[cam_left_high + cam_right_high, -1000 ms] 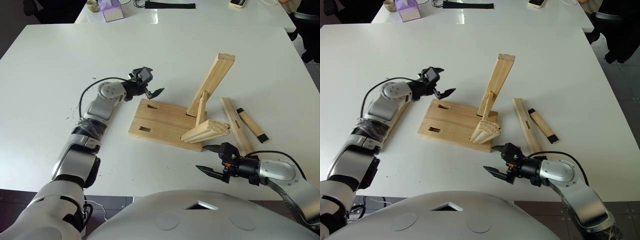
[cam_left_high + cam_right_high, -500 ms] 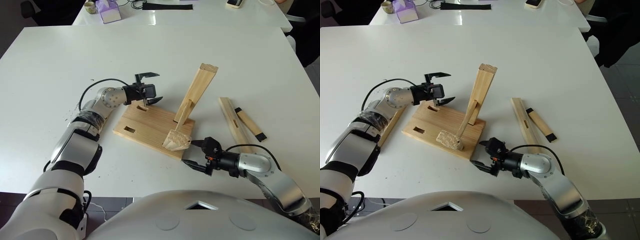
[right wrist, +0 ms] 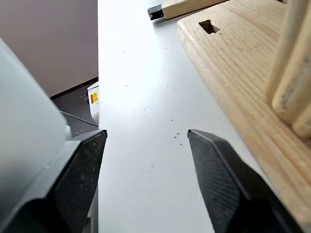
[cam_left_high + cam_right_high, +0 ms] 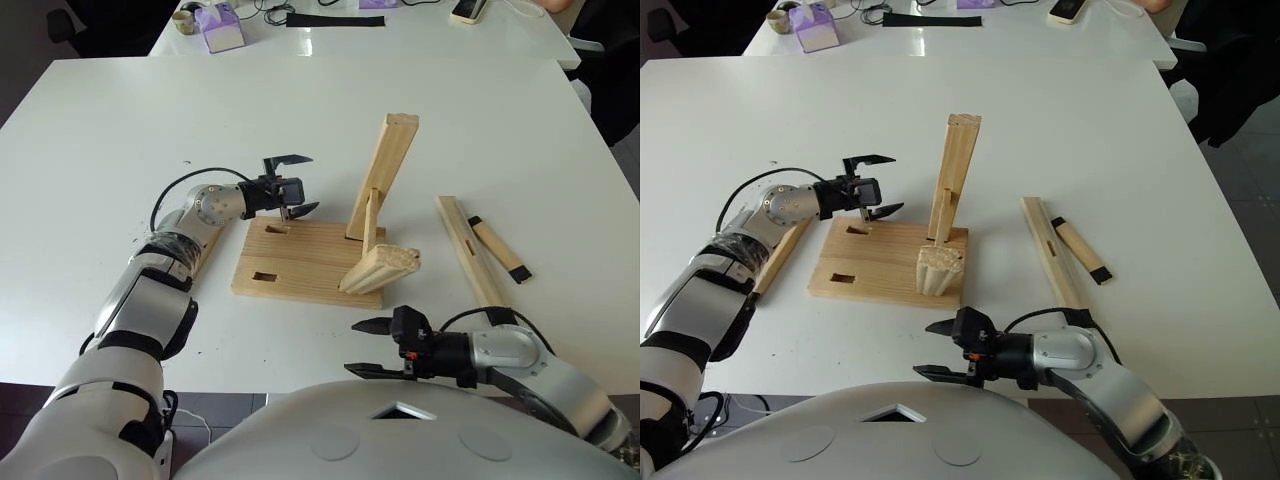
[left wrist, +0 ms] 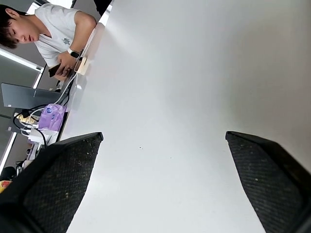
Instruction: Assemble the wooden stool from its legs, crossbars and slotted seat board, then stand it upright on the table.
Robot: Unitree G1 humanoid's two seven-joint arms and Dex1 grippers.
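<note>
The slotted seat board (image 4: pixel 300 262) lies flat mid-table. One leg (image 4: pixel 384 170) stands tilted up from its far right part, and a thin crossbar (image 4: pixel 369 215) joins it to a second leg (image 4: pixel 381 268) leaning low over the board's right edge. My left gripper (image 4: pixel 300 185) hovers open over the board's far left corner. Just in front of the board, near the table's front edge, my right gripper (image 4: pixel 353 347) is open and holds nothing. In the right wrist view the board (image 3: pixel 243 63) lies beyond the open fingers (image 3: pixel 77 170).
A loose leg (image 4: pixel 470 262) and a short black-ended crossbar (image 4: pixel 497 248) lie to the right of the board. Another wooden piece (image 4: pixel 780 255) lies under my left forearm. A tissue box (image 4: pixel 222 22), a cup (image 4: pixel 186 15) and a black strip (image 4: pixel 335 20) sit on the far table.
The board has turned squarer to me, with the tall leg now steeper. My right gripper drew back from the board's front right corner toward the table edge. The left gripper stayed over the far left corner.
</note>
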